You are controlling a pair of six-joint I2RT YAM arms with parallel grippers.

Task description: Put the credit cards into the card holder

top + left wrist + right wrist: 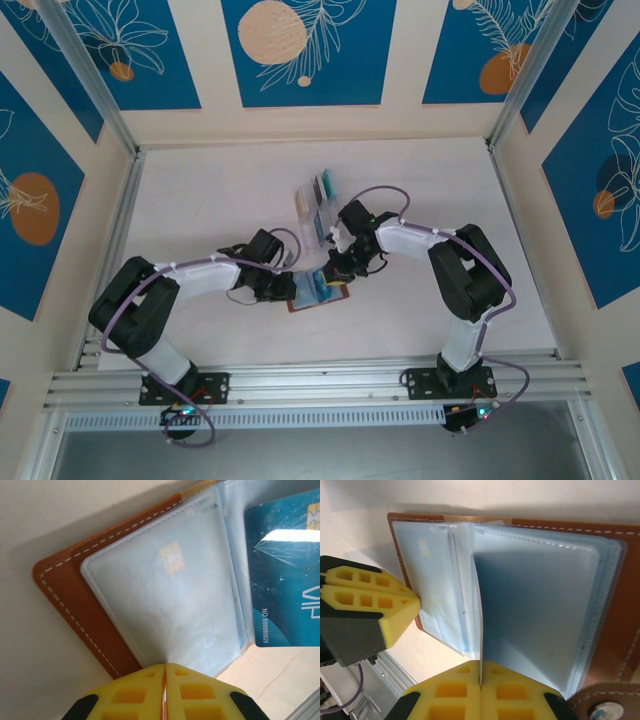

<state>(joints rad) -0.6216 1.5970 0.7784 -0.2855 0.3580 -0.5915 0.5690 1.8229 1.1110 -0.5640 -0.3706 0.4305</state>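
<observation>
From above, the open holder (pixel 301 303) lies mid-table (pixel 200 200). Left wrist: my left gripper (pixel 164 690), pads pressed together, pins its edge steady, I judge. Right wrist: my right gripper (pixel 481 690) pinches a thin leaf (pixel 479 620), card or sleeve unclear.

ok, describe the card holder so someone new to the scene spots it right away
On the white table, look near the front middle. The card holder lies open there. Its brown leather, white stitching and pale blue sleeves set it apart from the clear plastic rack farther back.
</observation>
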